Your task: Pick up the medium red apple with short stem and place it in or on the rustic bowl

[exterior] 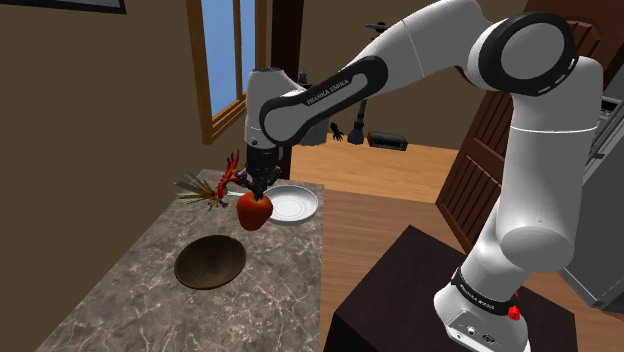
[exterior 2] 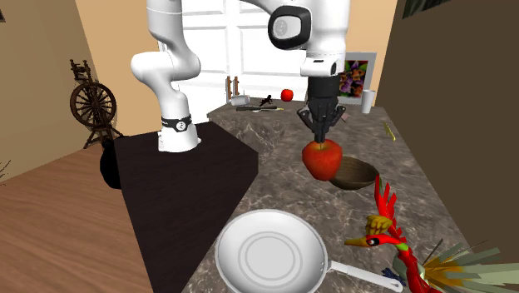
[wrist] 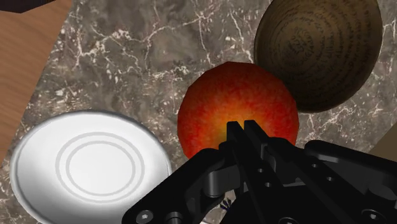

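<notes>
A red apple (exterior: 253, 210) hangs above the marble counter (exterior: 120, 300), held from the top by my black gripper (exterior: 262, 190), whose fingers are shut together on its stem end. In the second exterior view the apple (exterior 2: 321, 158) is under the gripper (exterior 2: 321, 137) and just in front of the brown rustic bowl (exterior 2: 353, 173). The wrist view has the apple (wrist: 238, 111) below the closed gripper (wrist: 238, 127), with the bowl (wrist: 318, 48) beside it and not underneath. In the shoulder view the bowl (exterior: 210, 262) rests on the counter nearer the camera than the apple.
A white frying pan (exterior: 290, 205) lies on the counter on the apple's other side from the bowl. A red and green bird figure (exterior 2: 391, 237) stands near the pan handle. A smaller red apple (exterior 2: 286, 95) and a white cup (exterior 2: 367, 101) sit at the counter's far end.
</notes>
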You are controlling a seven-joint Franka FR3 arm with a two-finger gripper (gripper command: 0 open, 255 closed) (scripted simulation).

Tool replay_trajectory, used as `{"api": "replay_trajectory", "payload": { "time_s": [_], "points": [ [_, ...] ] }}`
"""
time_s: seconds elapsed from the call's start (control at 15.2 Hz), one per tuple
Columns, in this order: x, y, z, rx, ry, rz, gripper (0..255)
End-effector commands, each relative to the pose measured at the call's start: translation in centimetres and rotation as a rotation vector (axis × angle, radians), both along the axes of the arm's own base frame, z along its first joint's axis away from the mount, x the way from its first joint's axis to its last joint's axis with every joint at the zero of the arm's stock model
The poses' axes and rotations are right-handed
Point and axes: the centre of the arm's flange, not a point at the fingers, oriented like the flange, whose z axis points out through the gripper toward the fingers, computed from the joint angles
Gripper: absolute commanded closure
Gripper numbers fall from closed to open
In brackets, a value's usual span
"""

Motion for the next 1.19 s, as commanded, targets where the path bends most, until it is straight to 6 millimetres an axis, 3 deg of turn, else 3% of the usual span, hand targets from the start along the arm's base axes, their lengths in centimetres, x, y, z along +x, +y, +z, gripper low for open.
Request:
{"api": "replay_trajectory", "payload": {
  "time_s": [0.0, 0.59, 1.12],
  "points": [
    [-0.1, 0.0, 1.0, 0.000, 0.000, 0.000, 255],
    [-0.1, 0.0, 5.6, 0.000, 0.000, 0.000, 255],
    [-0.5, 9.6, 10.0, 0.000, 0.000, 0.000, 255]
  ]
}}
